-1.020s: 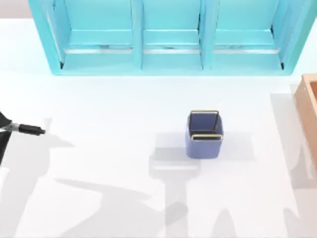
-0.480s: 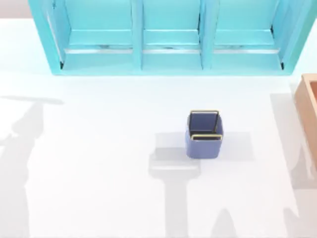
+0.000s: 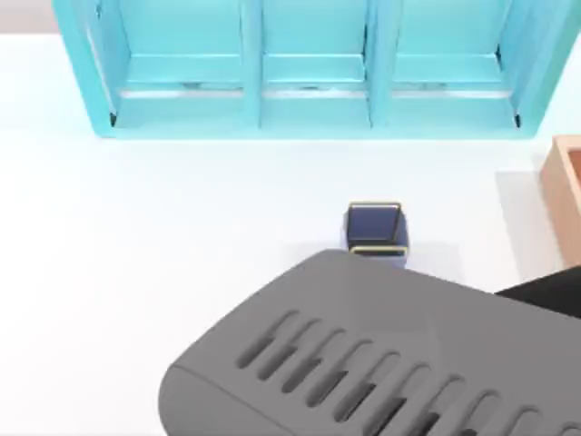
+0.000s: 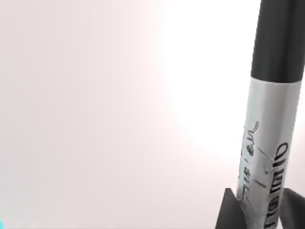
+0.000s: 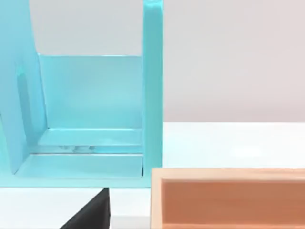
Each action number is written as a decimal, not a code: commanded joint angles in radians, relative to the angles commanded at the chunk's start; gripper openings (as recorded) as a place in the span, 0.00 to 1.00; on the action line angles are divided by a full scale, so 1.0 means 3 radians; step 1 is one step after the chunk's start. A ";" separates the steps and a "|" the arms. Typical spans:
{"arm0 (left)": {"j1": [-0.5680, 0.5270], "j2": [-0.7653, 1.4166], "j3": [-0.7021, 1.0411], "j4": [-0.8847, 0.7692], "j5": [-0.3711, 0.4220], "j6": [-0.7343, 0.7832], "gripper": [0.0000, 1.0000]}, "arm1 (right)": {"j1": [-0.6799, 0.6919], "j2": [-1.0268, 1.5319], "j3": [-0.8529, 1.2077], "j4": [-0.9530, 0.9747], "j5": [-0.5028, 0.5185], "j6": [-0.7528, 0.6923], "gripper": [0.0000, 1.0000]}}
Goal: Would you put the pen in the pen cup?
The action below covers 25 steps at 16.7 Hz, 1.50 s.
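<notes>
Since the earlier top views, a large grey slotted arm body (image 3: 363,354) has entered the lower part of the frame, covering the front of the pen cup (image 3: 374,222) and the table (image 3: 182,227) before it; one second ago the pen showed at the left edge of the table, half a second ago only shadows lay there. Top view: the pen cup stands near the table's middle, slightly right, its gold rim and blue inside visible behind the arm body. Behind it runs the turquoise shelf unit (image 3: 309,73); the orange-tan box (image 3: 567,195) sits at the right edge. Left wrist view: the left hand (image 4: 259,210) grips the pen (image 4: 269,143) between two dark fingers (image 4: 231,212) closed on the printed grey barrel. The pen's long axis runs straight away from the hand, black end outermost, against a blank pale background. Right wrist view: shelf unit and box ahead; whether the right hand is clenched or released cannot be told.
</notes>
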 joint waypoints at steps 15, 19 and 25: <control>0.2387 -0.1084 0.1473 0.1480 0.1863 -0.2184 0.00 | 0.0000 0.0000 0.0000 0.0000 0.0000 0.0000 1.00; 0.2419 -0.0929 0.1950 0.1209 0.1735 -0.2188 0.00 | 0.0000 0.0000 0.0000 0.0000 0.0000 0.0000 1.00; 0.2416 -0.1099 0.1461 0.1496 0.1828 -0.2206 0.00 | 0.0000 0.0000 0.0000 0.0000 0.0000 0.0000 1.00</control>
